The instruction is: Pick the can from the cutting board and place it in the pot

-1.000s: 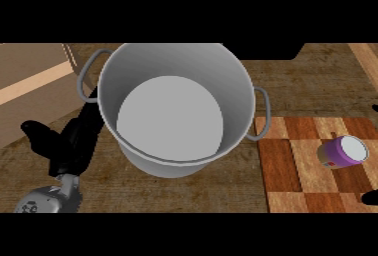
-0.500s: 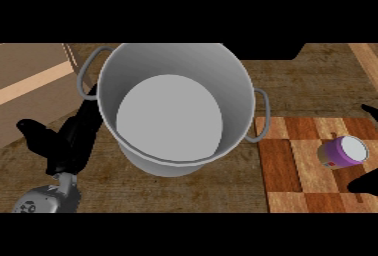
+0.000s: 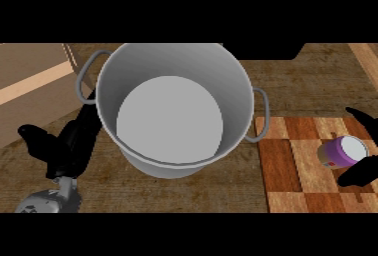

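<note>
Flanking the can point(image 3: 342, 152) on the cutting board point(image 3: 295, 170), right hand point(image 3: 362, 172) fingers spread, ungrasping.

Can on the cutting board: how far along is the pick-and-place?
Nothing looks done: the purple can stands upright on the checkered cutting board, and the grey pot shows only its bare bottom. In hand: the right hand is at the can, fingers above and below it, not visibly closed on it. The left hand rests open beside the pot. Left: grasp, lift, carry, release in the pot.
</note>
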